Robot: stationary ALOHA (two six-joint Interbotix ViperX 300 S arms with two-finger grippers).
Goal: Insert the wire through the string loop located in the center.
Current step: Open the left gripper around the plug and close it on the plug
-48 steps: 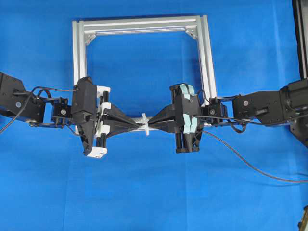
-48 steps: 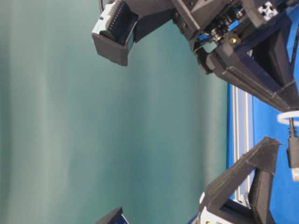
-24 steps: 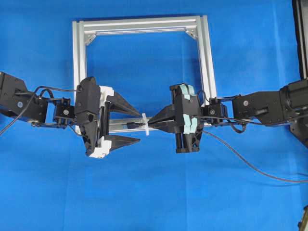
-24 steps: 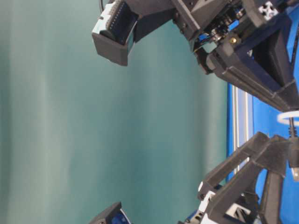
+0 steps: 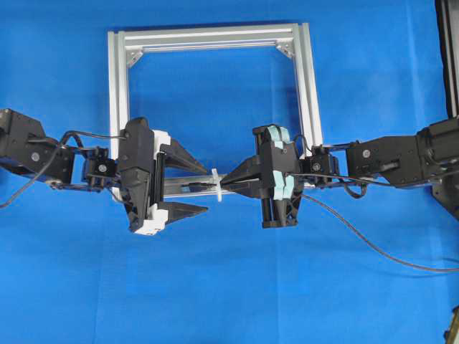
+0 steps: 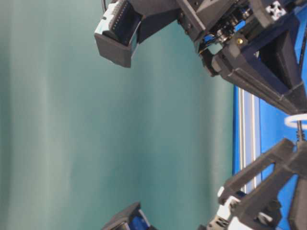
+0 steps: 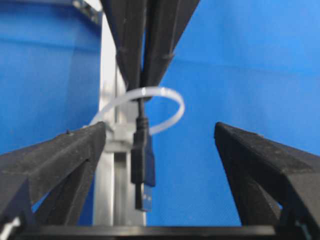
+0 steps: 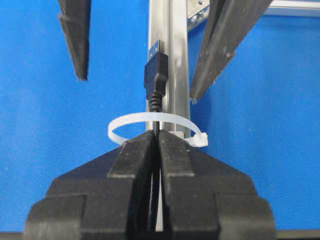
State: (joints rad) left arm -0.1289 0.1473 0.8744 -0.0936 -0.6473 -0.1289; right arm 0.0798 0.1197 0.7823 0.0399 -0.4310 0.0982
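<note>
1. Trailing off toward the right edge of the overhead view, the wire (image 5: 373,245) lies in a long curve on the blue counter (image 5: 229,301), nearest the viewer.
2. Its other end runs up into the right gripper (image 5: 224,184), whose fingers are pressed together and clamped on the wire just behind the plug.
3. In the right wrist view the plug (image 8: 156,75) sticks out past the string loop (image 8: 155,127), so the wire passes through the loop.
4. The string loop stands on the near bar of the silver frame (image 5: 118,86), at the middle of that bar.
5. The left gripper (image 5: 208,186) faces the right one from the other side of the loop, its fingers (image 5: 183,154) spread wide apart, one on each side of the bar.
6. From the left wrist view the plug hangs between those parted fingers, touching neither.
7. Beyond, the rest of the frame lies flat on the counter, with corner brackets (image 5: 285,49) at its far corners.
</note>
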